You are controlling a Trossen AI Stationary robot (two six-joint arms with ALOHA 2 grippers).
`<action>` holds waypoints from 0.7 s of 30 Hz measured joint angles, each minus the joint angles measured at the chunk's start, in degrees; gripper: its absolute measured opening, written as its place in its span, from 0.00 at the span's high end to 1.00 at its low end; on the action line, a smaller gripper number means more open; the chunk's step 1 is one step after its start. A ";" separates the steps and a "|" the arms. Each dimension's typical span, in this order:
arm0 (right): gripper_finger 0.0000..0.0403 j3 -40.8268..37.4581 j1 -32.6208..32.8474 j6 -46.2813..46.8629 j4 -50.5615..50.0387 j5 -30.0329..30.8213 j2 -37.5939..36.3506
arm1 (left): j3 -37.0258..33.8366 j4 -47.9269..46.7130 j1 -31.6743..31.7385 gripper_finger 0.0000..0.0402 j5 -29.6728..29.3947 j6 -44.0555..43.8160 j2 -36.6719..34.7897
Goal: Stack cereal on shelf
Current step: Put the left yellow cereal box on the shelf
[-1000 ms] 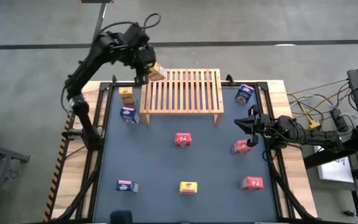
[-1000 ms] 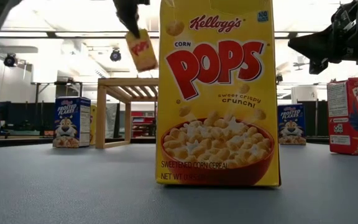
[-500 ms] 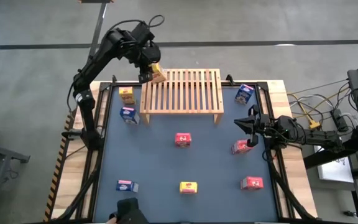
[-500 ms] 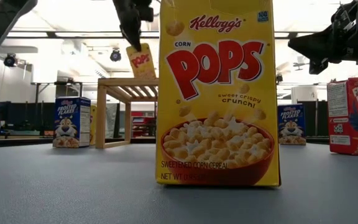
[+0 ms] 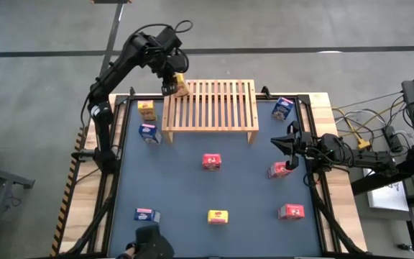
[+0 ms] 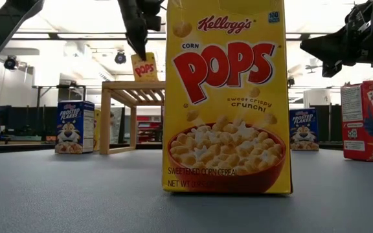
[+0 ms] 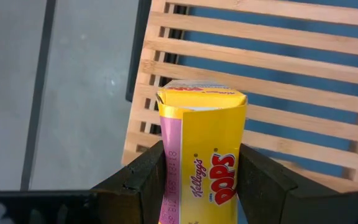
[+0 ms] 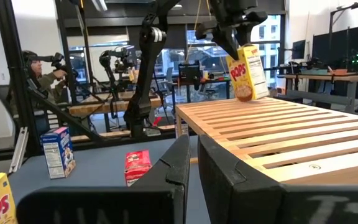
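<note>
Across the table (image 5: 192,194), your biggest piece is the shelf (image 5: 210,108), which stands at the far edge with its slats running front to back, so a box set across several slats will sit flat, not tip into a gap. Over its far left corner your left arm reaches in from outside the table; that corner is likely the sensible place to begin a row, leaving the rest of the top free.

The left gripper (image 7: 201,180) is clamped on a yellow box (image 5: 179,85), one finger on each broad face, holding it upright with the printed front showing. In the right wrist view the box's base looks to be at the slats or just above them; I can't tell if it touches. Though the grip is high on the box's sides, it will probably stand by itself once you let go.

Your right gripper (image 5: 287,146) waits at the table's right side, fingers pinched together on nothing, just beside a red box (image 5: 279,170).

The other cereal is still down on the table: a yellow box (image 5: 146,109) and a blue box (image 5: 148,132) left of the shelf, a blue one (image 5: 282,108) to its right, a red one (image 5: 211,161) in the middle, and along the near edge a blue (image 5: 145,214), a yellow (image 5: 218,216) and a red (image 5: 292,211). So you're at the first placement.
</note>
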 joint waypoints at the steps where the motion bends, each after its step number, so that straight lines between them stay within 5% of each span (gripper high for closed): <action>1: 0.94 0.00 0.00 0.00 0.00 0.00 0.00 | -0.03 0.00 0.00 0.62 0.01 -0.19 -0.28; 21: 0.94 0.00 0.00 0.00 0.01 0.00 0.00 | -1.56 0.11 -0.43 0.62 3.33 -2.93 -4.05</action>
